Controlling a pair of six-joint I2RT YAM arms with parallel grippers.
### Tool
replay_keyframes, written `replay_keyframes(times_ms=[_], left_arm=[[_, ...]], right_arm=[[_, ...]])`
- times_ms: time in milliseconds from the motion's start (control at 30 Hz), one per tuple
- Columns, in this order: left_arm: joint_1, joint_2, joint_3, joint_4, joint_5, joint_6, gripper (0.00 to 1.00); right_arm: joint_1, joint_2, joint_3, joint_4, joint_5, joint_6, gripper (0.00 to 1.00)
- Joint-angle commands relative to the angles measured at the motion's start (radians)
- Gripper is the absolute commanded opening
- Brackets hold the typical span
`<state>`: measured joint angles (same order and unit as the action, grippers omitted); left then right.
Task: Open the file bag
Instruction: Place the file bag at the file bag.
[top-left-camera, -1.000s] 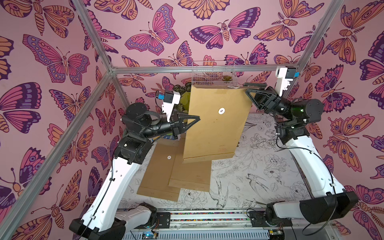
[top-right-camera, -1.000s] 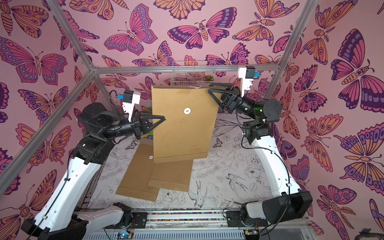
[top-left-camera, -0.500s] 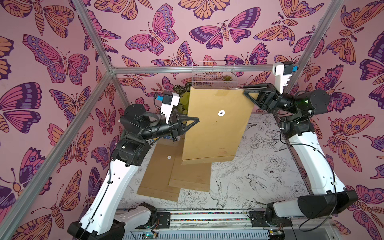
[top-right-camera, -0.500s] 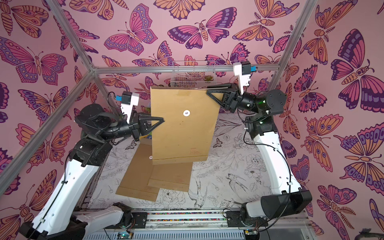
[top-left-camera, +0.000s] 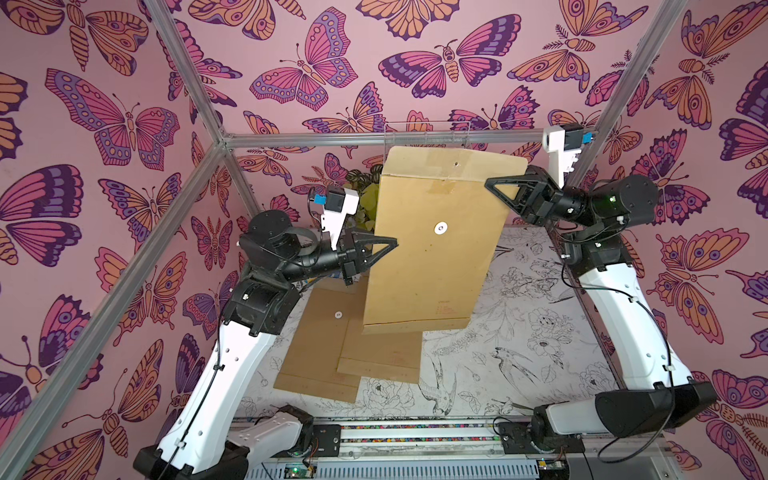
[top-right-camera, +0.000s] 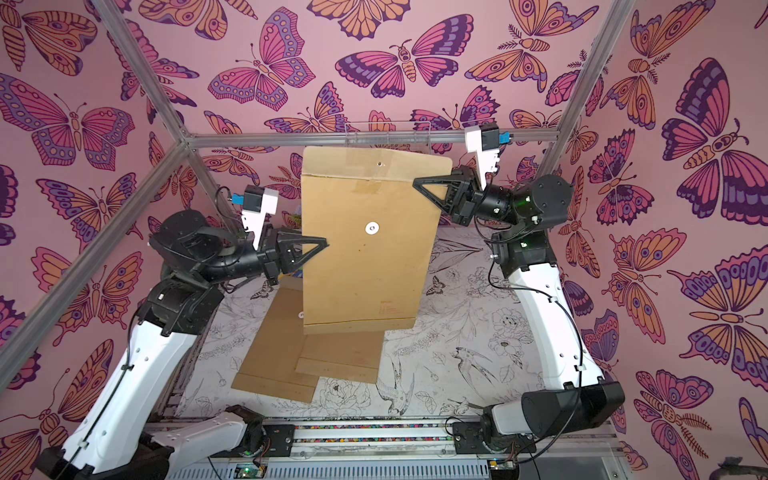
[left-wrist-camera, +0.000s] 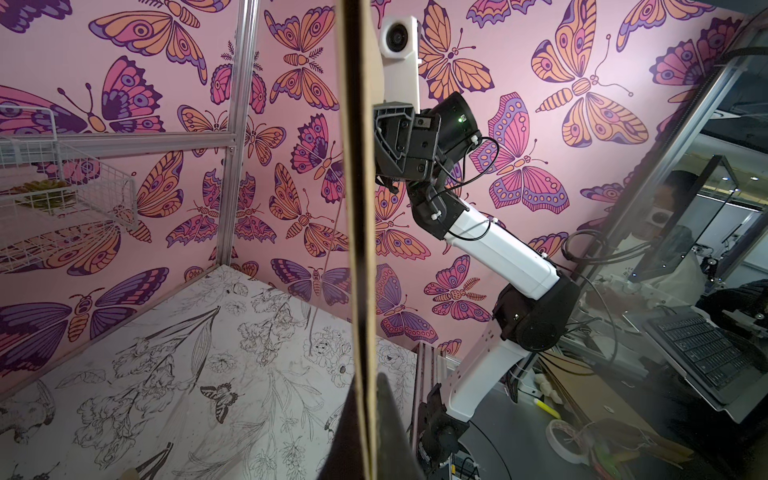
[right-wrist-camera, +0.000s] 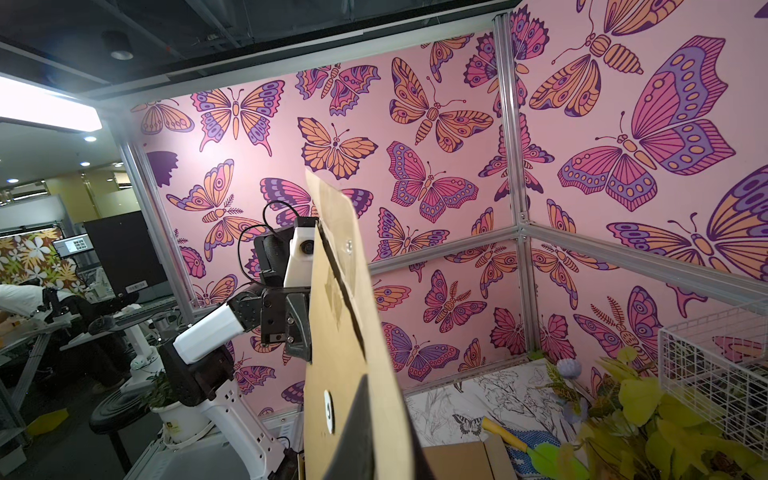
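Bag position: the flat brown kraft-paper file bag (top-left-camera: 432, 257) hangs in the air between the two arms in both top views, clear of the white flower-printed table (top-left-camera: 519, 353).
Long axis: near upright, leaning slightly. The mouth end is up toward the back wall and the closed bottom edge is down toward the table. The face with the white round fastener disc (top-left-camera: 440, 227) looks at the camera head.
Flap: the rounded top flap (top-left-camera: 453, 162) stands unfolded above the fold line.
Change: half a second ago the bag ended at the fold line, and now the flap shows above it. The right jaws, parted then, have come together.
Left jaws: the left gripper (top-left-camera: 394, 242) is pinched closed on the bag's left edge at mid-height. The left wrist view shows a dark finger (left-wrist-camera: 392, 436) on each side of the card edge.
Right jaws: the right gripper (top-left-camera: 487, 181) is closed on the bag's right edge, just under the fold.
Below: two more flat brown envelopes (top-left-camera: 320, 345) lie overlapping on the table.
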<state>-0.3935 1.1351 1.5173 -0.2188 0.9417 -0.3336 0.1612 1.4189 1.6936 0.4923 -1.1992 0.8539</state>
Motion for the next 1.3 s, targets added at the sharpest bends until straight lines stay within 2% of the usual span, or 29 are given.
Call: replay_keyframes(times_ms=[0,100,200,233,367,467,567,700,867,1000,1200,1267], left_arm=[[-0.005,-0.025,-0.017,-0.003,-0.013,0.02,0.0],[-0.005,-0.03,-0.024,-0.009,-0.021,0.023,0.0],[-0.004,-0.042,-0.032,-0.035,-0.057,0.037,0.0],[-0.004,-0.05,-0.04,-0.049,-0.089,0.044,0.07],[-0.004,-0.076,-0.072,-0.163,-0.285,0.089,0.45],[-0.004,-0.08,-0.126,-0.238,-0.44,0.11,0.58],[-0.004,-0.066,-0.201,-0.297,-0.584,0.111,0.6],[-0.004,-0.027,-0.316,-0.297,-0.715,0.077,0.59],[-0.004,0.083,-0.401,-0.271,-0.771,0.023,0.51],[-0.004,0.229,-0.43,-0.244,-0.791,-0.019,0.34],[-0.004,0.412,-0.451,-0.177,-0.798,-0.058,0.0],[-0.001,0.458,-0.464,-0.156,-0.808,-0.075,0.0]], right_arm=[[-0.006,-0.03,0.034,-0.026,-0.018,-0.041,0.05],[-0.008,-0.04,0.029,-0.062,-0.016,-0.072,0.0],[-0.008,-0.056,0.023,-0.107,-0.006,-0.113,0.0],[-0.007,-0.062,0.022,-0.139,-0.001,-0.139,0.0],[-0.008,-0.107,-0.006,-0.328,0.066,-0.28,0.0],[-0.008,-0.164,-0.095,-0.385,0.156,-0.325,0.0],[-0.006,-0.222,-0.183,-0.424,0.263,-0.341,0.0],[-0.002,-0.281,-0.271,-0.454,0.358,-0.35,0.0],[0.015,-0.315,-0.313,-0.554,0.426,-0.402,0.0],[0.043,-0.329,-0.37,-0.559,0.434,-0.399,0.0],[0.101,-0.342,-0.429,-0.563,0.43,-0.4,0.0],[0.135,-0.341,-0.436,-0.571,0.426,-0.403,0.0]])
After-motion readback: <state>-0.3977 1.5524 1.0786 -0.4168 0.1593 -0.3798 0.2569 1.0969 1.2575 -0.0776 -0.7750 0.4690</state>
